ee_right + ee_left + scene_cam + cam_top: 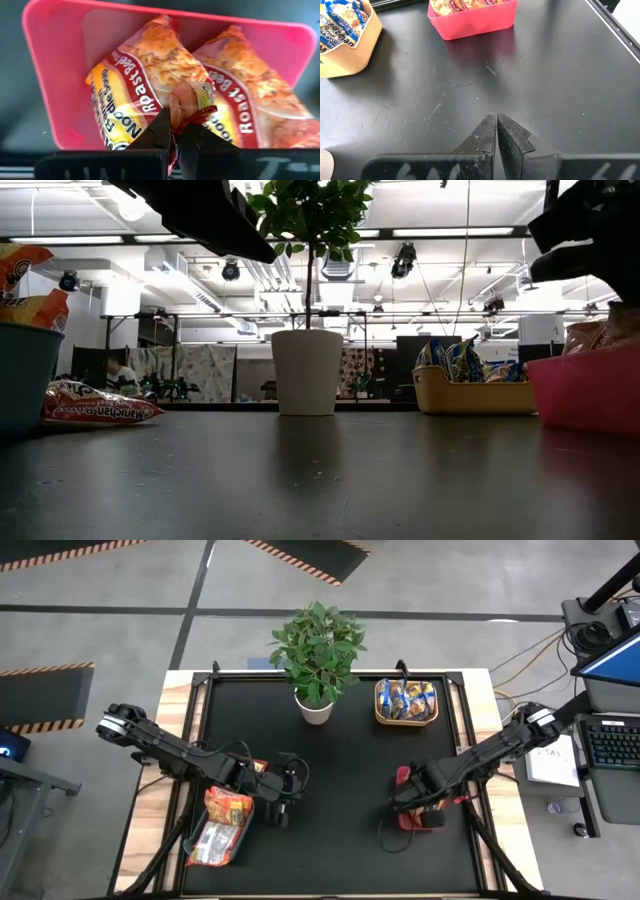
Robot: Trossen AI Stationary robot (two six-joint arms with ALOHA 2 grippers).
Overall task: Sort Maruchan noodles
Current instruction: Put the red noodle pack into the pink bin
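Crinkly, light, slippery packet (150, 85): my right claw (172, 131) pinches its sealed edge over the pink bin (55, 60); left claw (496, 131) shut, empty.

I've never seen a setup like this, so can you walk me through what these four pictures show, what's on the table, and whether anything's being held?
It is a robot with two dark arms at a black table. One picture looks straight down, one looks level across the tabletop, and two come from cameras on the wrists. The left gripper is shut and holds nothing, hovering over bare table. The right gripper is shut on a red roast beef noodle packet, over the pink bin that already holds such packets. On the table are also a potted plant, a yellow bin of blue packets, and, at the left, a bin with orange packets in it and one loose packet on the table.
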